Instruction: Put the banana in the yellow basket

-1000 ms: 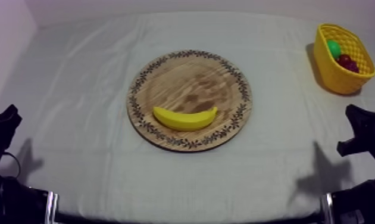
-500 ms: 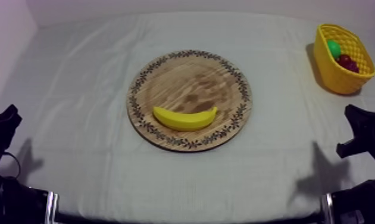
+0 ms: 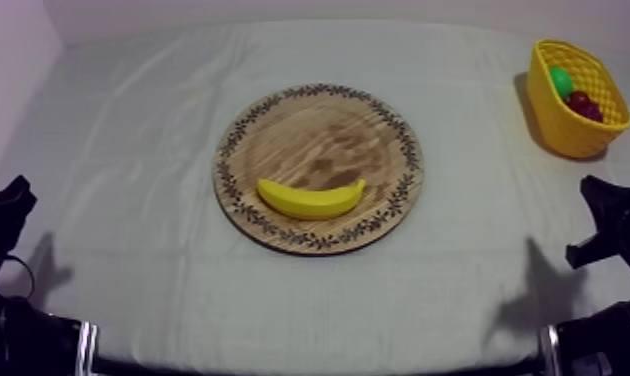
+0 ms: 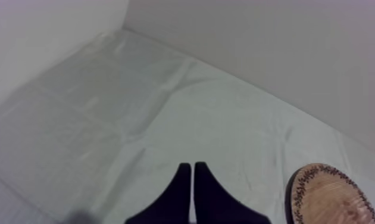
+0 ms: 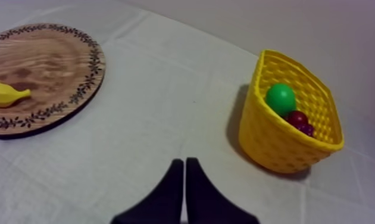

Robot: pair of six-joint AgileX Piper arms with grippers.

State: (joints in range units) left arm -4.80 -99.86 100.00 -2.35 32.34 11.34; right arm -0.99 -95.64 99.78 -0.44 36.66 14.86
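One counter (image 3: 129, 150) under a grey-white cloth.

One round wooden board with a patterned rim (image 3: 329, 130), lying at the middle of the counter.

One yellow woven basket (image 3: 569, 135), at the far right of the counter, well apart from the board.

Two black arms, parked low at either side. The left end effector (image 4: 191, 167) has its fingers together on nothing. The right end effector (image 5: 184, 162) likewise, pointed between board and basket.

One yellow toy banana (image 3: 311, 199), lying on the near part of the board, untouched.

One green toy fruit (image 3: 560, 80) and some dark red toy fruit (image 3: 582, 103), both inside the basket.

Status: task not yet begun. Reach, grasp, carry and release are all left, likely for the right arm, which is nearer the basket.
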